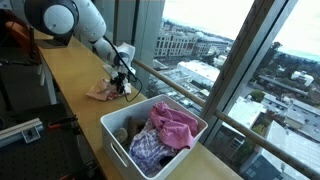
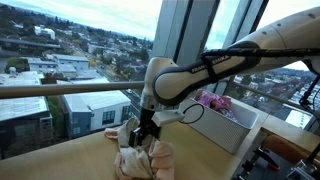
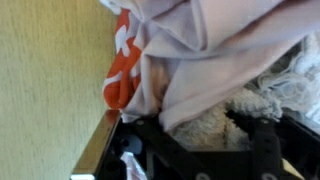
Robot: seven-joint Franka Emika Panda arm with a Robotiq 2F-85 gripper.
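A small pile of cloths (image 1: 101, 91) lies on the long wooden counter (image 1: 70, 70) by the window. My gripper (image 1: 123, 84) points down into it; in the other exterior view the gripper (image 2: 143, 134) is sunk into the same pile (image 2: 140, 160). In the wrist view my gripper (image 3: 200, 125) has its dark fingers (image 3: 262, 128) on both sides of a fluffy white cloth (image 3: 195, 135), closing on it. A pale pink cloth (image 3: 215, 50) drapes over it, with an orange-and-white cloth (image 3: 120, 70) beside it.
A white basket (image 1: 120, 140) full of clothes, a pink one (image 1: 172, 122) on top, stands further along the counter; it also shows in the other exterior view (image 2: 238, 128). A metal rail (image 2: 60, 89) and the window glass run along the counter's far edge.
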